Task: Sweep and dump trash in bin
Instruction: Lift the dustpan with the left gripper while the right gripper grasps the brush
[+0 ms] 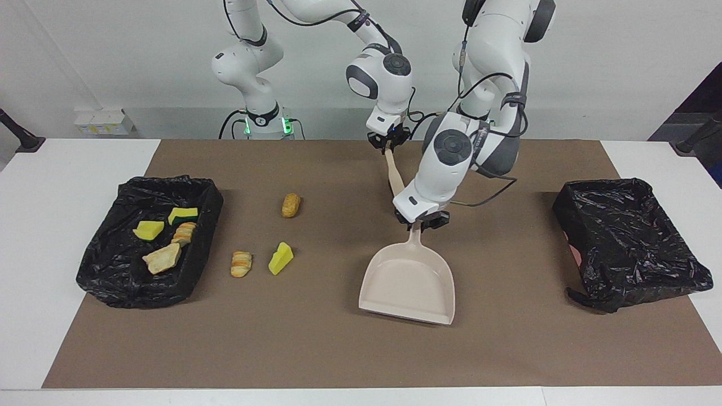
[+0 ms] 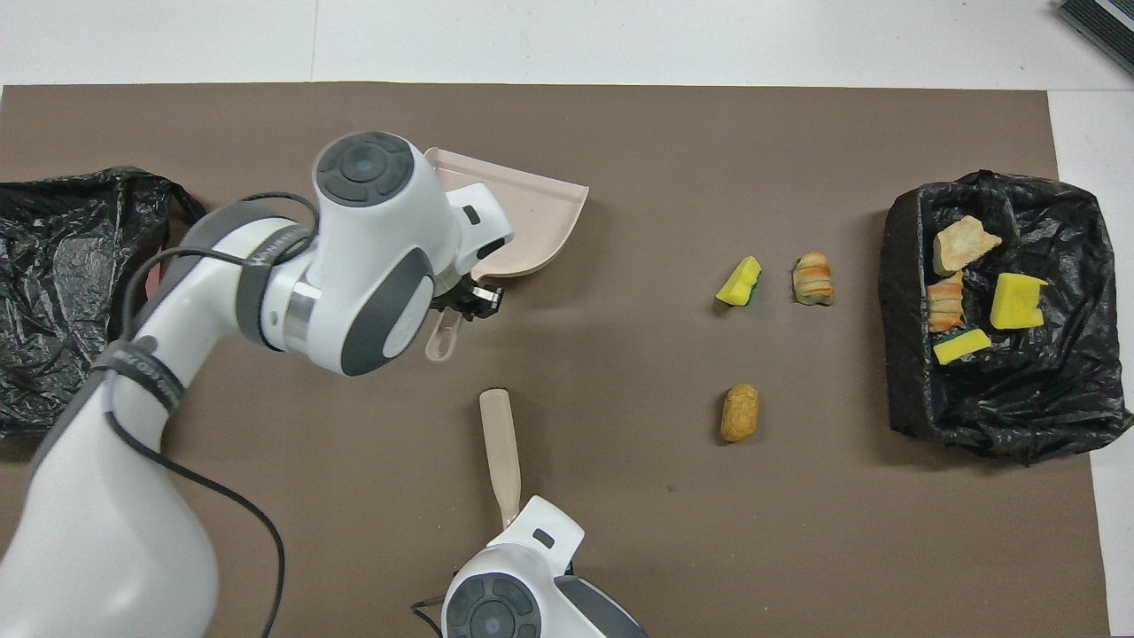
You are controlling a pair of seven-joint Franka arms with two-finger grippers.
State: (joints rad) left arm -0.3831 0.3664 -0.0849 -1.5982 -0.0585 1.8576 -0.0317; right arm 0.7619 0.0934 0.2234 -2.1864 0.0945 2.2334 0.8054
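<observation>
Three scraps of trash lie on the brown mat: a brown roll (image 1: 291, 205) (image 2: 739, 413), a striped roll (image 1: 241, 264) (image 2: 812, 278) and a yellow sponge wedge (image 1: 280, 258) (image 2: 739, 283). Several more sit in the black-lined bin (image 1: 107, 282) (image 2: 1001, 425) at the right arm's end. My left gripper (image 1: 420, 225) (image 2: 461, 306) is shut on the handle of the beige dustpan (image 1: 409, 282) (image 2: 523, 213), which it holds with the handle raised above the mat. My right gripper (image 1: 389, 145) is shut on the end of the beige brush (image 1: 393, 176) (image 2: 498, 447); in the overhead view its wrist hides the fingers.
A second black-lined bin (image 1: 632, 270) (image 2: 53, 266) stands at the left arm's end of the mat. The dustpan's mouth faces away from the robots. The loose scraps lie between the dustpan and the bin that holds trash.
</observation>
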